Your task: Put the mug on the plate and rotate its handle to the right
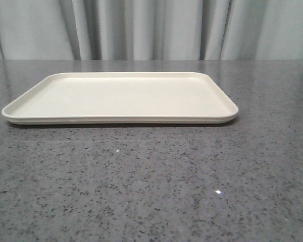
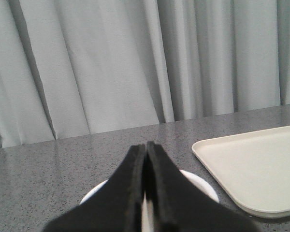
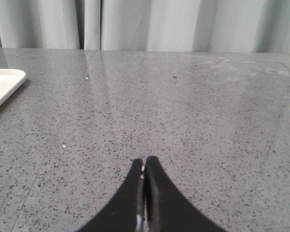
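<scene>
A grey speckled stone table fills the front view, its near part bare, the cream plate lying flat toward the far edge, and pale pleated curtains hanging behind. Neither arm nor the mug appears there. The left wrist view alone shows the mug: a white rounded rim peeking out on both sides from under the left gripper, whose jaws are pressed together. The mug stands on the table just beside a rounded corner of the plate; its handle is hidden. The right wrist view shows the right gripper, jaws also together, above bare table, with one corner of the plate at the side and curtains beyond.
</scene>
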Tool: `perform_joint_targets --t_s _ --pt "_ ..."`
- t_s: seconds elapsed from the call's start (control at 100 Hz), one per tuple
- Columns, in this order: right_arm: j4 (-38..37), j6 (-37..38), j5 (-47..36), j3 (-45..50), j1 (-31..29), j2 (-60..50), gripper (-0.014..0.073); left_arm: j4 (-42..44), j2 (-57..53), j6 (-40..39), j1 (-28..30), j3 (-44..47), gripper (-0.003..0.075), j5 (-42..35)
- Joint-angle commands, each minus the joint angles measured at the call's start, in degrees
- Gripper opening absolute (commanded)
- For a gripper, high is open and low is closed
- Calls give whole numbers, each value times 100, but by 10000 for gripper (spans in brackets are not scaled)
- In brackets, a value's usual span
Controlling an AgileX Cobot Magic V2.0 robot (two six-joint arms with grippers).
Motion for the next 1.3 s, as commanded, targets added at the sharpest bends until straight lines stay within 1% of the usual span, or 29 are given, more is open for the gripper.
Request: perform_joint_targets --t_s 0.0,0.13,0.23,0.35,0.42,0.48,0.57,0.74,0.84,0.9,1.1,1.18,1.23,1.29 --pt "-51 -4 -580 -2 6 -114 -67 -27 -176 -7 17 54 -20 -476" --pt "-51 -4 -598 -2 6 -114 -67 -68 -176 -113 17 54 -20 -574" --pt "-51 -4 -805 -2 6 -114 -67 -103 -176 -180 17 54 -20 -607" --pt "-34 -4 -1177 -6 6 -114 -67 -275 -176 -444 17 20 -20 -1044" --pt "205 2 -1306 -17 6 -114 -67 -347 -176 -646 17 -49 -20 -1256" --pt "550 2 -1322 -76 6 -114 -67 -361 -176 -852 17 -175 -20 -1246" --pt "912 2 -1320 -257 6 -114 -67 -361 -176 -1019 17 -514 -20 -1013" --pt "926 -3 -1300 -888 6 45 -67 -361 -143 -1035 17 -1430 -20 -479" --pt "926 -3 -1273 -1432 6 323 -67 -361 25 -1035 17 -2044 -20 28" --pt "926 -3 -1227 -1757 6 503 -67 -361 177 -1035 17 -2326 -20 205" --pt "926 -3 -622 -3009 6 1244 -67 -361 794 -1035 17 -3192 -20 472" --pt "926 -3 -374 -3480 6 1550 -66 -361 1130 -1035 17 -3563 -20 780" --pt "920 -3 -250 -3758 6 1739 -55 -361 1334 -1035 17 -3813 -20 967" --pt "920 -14 -188 -4084 6 1951 -4 -361 1605 -1035 17 -4130 -20 1141"
